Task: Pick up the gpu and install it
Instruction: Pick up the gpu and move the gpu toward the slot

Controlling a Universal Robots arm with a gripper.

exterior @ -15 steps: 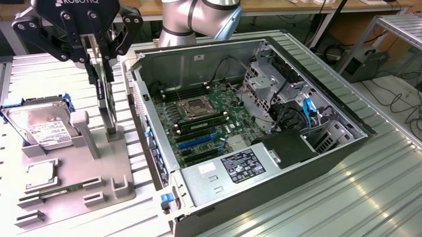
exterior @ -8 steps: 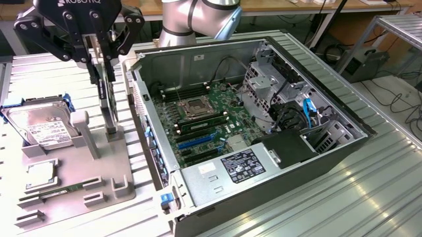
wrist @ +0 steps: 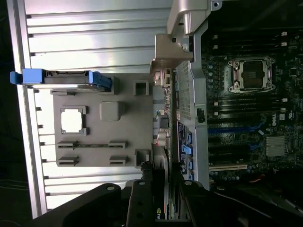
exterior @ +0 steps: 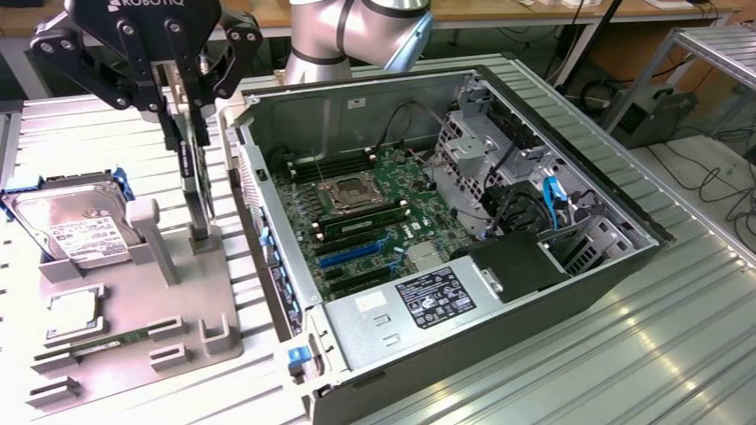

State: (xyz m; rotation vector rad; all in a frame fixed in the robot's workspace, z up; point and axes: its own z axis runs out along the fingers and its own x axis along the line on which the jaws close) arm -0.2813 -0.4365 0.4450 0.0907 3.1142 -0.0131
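The gpu (exterior: 193,168) is a thin dark card seen edge-on, standing upright over the grey holder tray (exterior: 130,301) at the exterior view's left. My gripper (exterior: 189,84) is shut on its upper end, one finger on each face. The card's lower end is at the tray's slot posts; I cannot tell whether it still touches them. In the wrist view the gpu (wrist: 166,137) runs as a narrow edge from my gripper (wrist: 165,194) along the case's rear wall. The open computer case (exterior: 473,310) lies beside the tray, its motherboard (exterior: 378,221) and blue expansion slots (exterior: 349,252) exposed.
On the tray rest a silver hard drive (exterior: 71,226) in a blue carrier, a square processor chip (exterior: 73,310) and a narrow memory stick (exterior: 112,343). The case wall (exterior: 254,204) rises close beside the card. Drive cages and cables (exterior: 520,195) fill the case's far side. Ribbed metal table (exterior: 661,354) surrounds everything.
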